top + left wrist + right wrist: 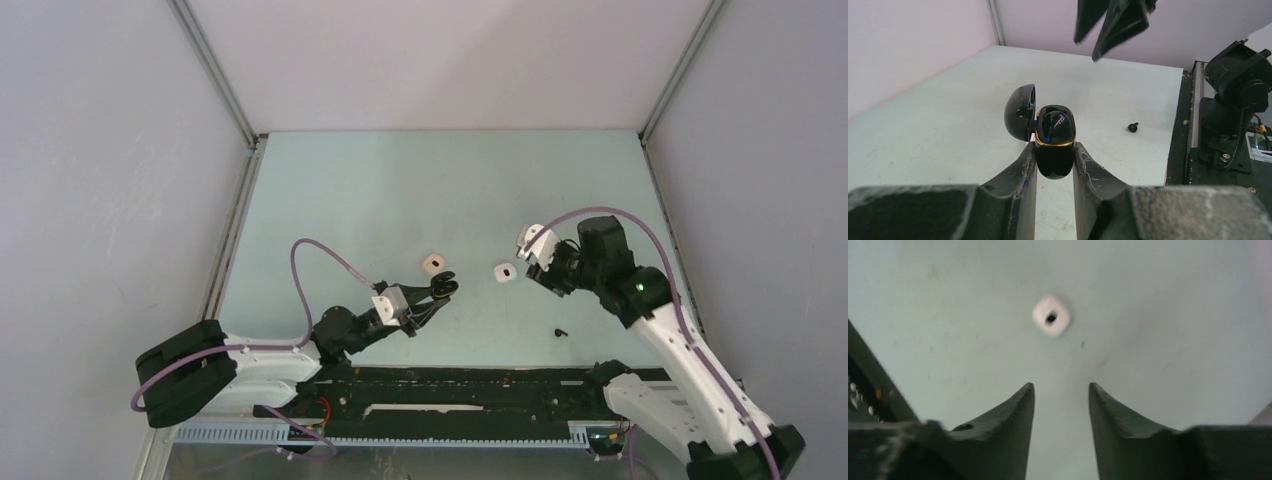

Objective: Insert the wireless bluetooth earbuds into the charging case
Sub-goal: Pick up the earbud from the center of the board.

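Our left hand (1054, 150) is clamping the case (1054, 127); our right hand (1060, 387) is gaping empty. We're judging the bud (1133, 127) light and slippery, best pinched across its body.

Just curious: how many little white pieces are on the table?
2. One white piece lies near the open black case, the other before the right end effector; others may be hidden.

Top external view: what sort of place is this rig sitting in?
Probably a lab test cell: plain grey walls, aluminium frame posts, and a black base rail at the near edge of the pale table.
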`<act>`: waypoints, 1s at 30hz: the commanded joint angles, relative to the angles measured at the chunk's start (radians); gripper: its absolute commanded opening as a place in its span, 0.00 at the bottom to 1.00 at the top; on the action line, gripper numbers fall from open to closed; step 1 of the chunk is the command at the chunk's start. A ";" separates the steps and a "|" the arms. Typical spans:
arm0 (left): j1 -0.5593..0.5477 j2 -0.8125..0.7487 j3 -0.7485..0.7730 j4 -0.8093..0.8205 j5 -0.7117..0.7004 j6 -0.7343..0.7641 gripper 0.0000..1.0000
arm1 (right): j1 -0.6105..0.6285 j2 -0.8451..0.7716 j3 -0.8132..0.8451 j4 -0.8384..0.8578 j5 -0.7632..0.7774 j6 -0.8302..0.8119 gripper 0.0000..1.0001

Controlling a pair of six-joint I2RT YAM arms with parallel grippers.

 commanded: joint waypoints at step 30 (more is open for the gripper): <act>0.000 0.008 0.026 0.052 0.005 -0.006 0.00 | -0.087 0.429 -0.186 -0.320 0.008 -0.826 0.32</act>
